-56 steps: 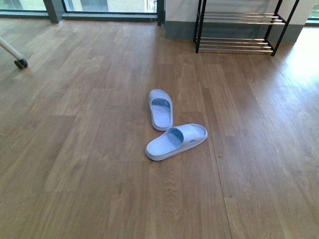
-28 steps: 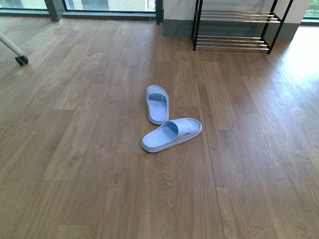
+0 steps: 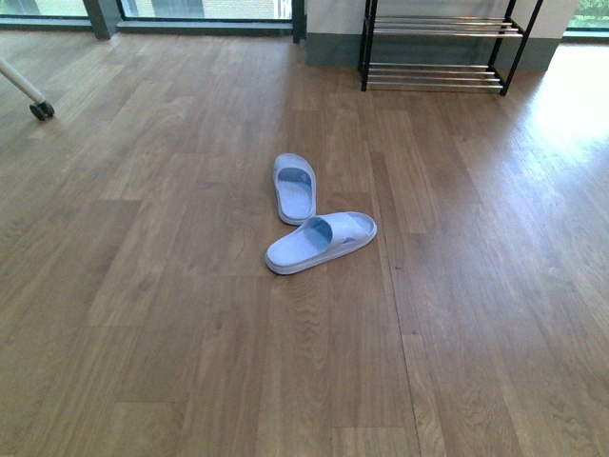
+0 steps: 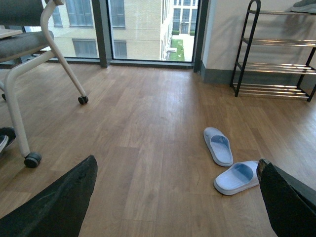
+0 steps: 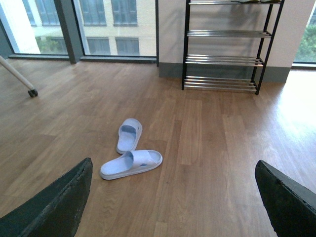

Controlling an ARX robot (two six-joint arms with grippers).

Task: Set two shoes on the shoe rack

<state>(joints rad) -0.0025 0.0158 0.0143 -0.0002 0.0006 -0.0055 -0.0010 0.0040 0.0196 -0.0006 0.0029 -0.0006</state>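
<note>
Two pale blue slides lie out on the open wooden floor (image 3: 143, 286), well away from its edges. The farther slide (image 3: 294, 188) sits sole-down, running lengthwise toward the far wall. The nearer slide (image 3: 321, 242) lies sole-down too, but turned crosswise, its strap end toward the right. Its upper edge comes right up against the near end of the first; whether the two touch I cannot tell. No gripper is in contact with either one.

The shoe rack (image 3: 433, 76) stands at the far edge of the floor, against the wall and right of the slides, well apart from them. It has a black frame and shiny chrome bars. The lower tiers seen in the right wrist view are bare bars. In the left wrist view something grey rests on the top tier, cut by the picture's edge and too little shown to name.

The left gripper (image 4: 177, 163) hangs above the floor with its jaws spread wide and nothing between them. The right gripper (image 5: 173, 165) is the same — dark fingers (image 5: 54, 207) far apart, holding nothing, with the slides and the rack in plain sight beyond.

At the floor's far left edge a white-framed chair (image 4: 29, 74) stands on casters, in front of tall windows (image 4: 143, 24).
</note>
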